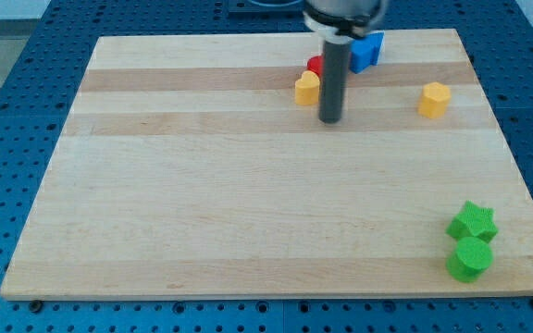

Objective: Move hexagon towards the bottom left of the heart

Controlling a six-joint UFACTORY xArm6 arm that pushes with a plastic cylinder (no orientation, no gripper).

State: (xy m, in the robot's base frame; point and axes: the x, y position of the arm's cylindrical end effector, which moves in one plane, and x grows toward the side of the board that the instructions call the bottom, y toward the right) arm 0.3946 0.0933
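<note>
Wooden tabletop [248,222], near to far: green cylinder [470,260], green star [473,223], right. Yellow hexagon [435,99] well apart from yellow heart [307,88]. My tip [330,119] beside heart; no hand fitted. Red block [316,65], blue block [367,51] behind. Step: approach; next, circle right of hexagon, push left.

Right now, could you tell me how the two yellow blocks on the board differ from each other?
The yellow heart sits near the view's top centre, just left of my tip, touching a red block; the yellow hexagon stands alone toward the view's right. The heart has a notched top; the hexagon has flat facets. Both are yellow and look similar in size.
</note>
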